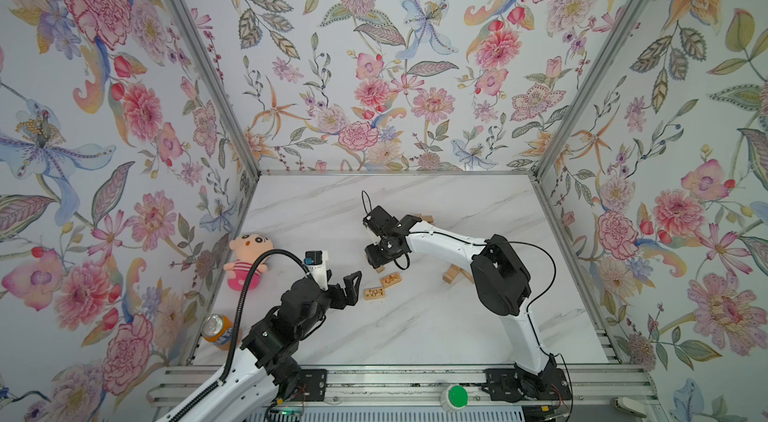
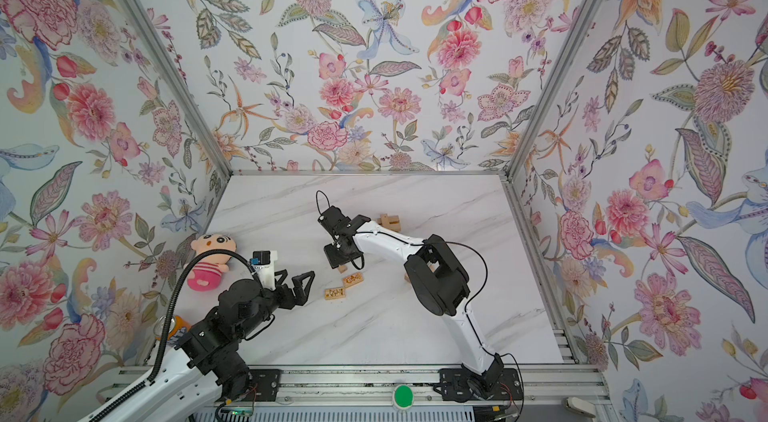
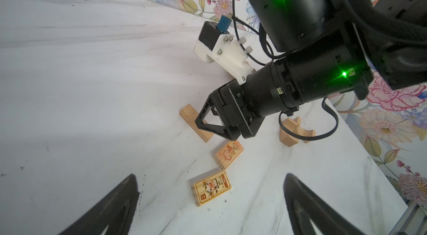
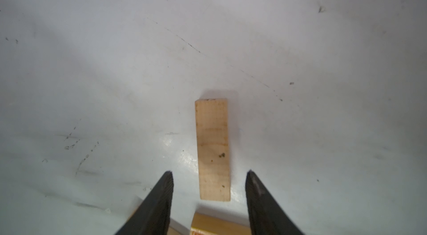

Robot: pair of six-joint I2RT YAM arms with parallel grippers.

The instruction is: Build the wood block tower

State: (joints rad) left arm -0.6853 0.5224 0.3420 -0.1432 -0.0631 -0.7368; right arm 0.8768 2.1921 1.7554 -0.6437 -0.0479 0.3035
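A plain wood block (image 4: 213, 149) lies flat on the marble table. My right gripper (image 4: 210, 171) points down over its near end, open, with a gap on either side of the block. In both top views that gripper (image 1: 377, 261) covers most of this block (image 1: 380, 269). Two printed blocks (image 1: 390, 279) (image 1: 374, 293) lie just in front of it. My left gripper (image 1: 345, 274) hovers wide open to their left, holding nothing, and one printed block (image 3: 211, 187) shows between its fingers. A small stack, the tower (image 2: 388, 221), stands behind the right arm. Loose blocks (image 1: 455, 274) sit under that arm.
A pink plush doll (image 1: 245, 258) lies at the table's left side. An orange drink can (image 1: 216, 326) stands near the front left corner. Floral walls close in the table on three sides. A green button (image 1: 457, 396) sits on the front rail.
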